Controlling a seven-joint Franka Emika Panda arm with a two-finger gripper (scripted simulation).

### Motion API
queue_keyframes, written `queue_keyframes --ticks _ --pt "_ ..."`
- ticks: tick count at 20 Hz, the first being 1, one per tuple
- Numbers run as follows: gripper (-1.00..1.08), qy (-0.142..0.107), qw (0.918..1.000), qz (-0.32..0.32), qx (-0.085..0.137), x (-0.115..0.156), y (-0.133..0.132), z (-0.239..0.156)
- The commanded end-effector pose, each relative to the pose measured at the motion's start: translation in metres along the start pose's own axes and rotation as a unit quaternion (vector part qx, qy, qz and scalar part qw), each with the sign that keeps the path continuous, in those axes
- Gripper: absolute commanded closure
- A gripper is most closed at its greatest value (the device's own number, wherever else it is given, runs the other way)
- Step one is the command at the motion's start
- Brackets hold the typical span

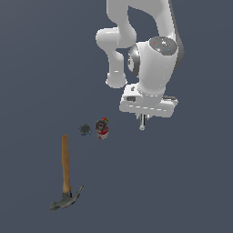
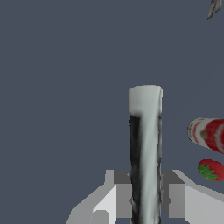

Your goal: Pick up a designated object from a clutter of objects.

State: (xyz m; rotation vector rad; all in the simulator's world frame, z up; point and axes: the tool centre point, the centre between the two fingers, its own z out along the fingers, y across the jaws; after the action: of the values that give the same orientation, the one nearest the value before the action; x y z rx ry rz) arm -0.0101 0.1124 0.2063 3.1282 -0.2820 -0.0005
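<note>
My gripper (image 1: 142, 116) is shut on the white marker (image 1: 142, 123), which hangs below the fingers with only its lower end showing, to the exterior view's right of the clutter. In the wrist view the marker (image 2: 145, 148) stands out lengthwise between my two grey fingers (image 2: 124, 197), clamped on both sides; my gripper (image 2: 146, 199) holds its hidden end, and its white, cap-like far end shows. The red-and-white can (image 1: 102, 129) stands apart from the marker and also shows in the wrist view (image 2: 209, 133).
A wooden-handled claw hammer (image 1: 66, 175) lies at the exterior view's lower left, head nearest the camera. A tiny dark round piece (image 1: 85, 129) sits just beside the can. A sliver of the hammer head (image 2: 214, 8) shows in the wrist view. The floor is plain dark grey.
</note>
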Motion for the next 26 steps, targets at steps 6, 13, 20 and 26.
queue_keyframes --ticks 6,13,20,26 --pt "1.08 0.000 1.0000 0.000 0.001 -0.032 0.025 -0.054" --pt "1.08 0.000 1.0000 0.000 0.001 -0.059 0.047 -0.105" --pt "1.08 0.000 1.0000 0.000 0.001 -0.078 0.063 -0.141" --pt "1.08 0.000 1.0000 0.000 0.001 -0.085 0.070 -0.157"
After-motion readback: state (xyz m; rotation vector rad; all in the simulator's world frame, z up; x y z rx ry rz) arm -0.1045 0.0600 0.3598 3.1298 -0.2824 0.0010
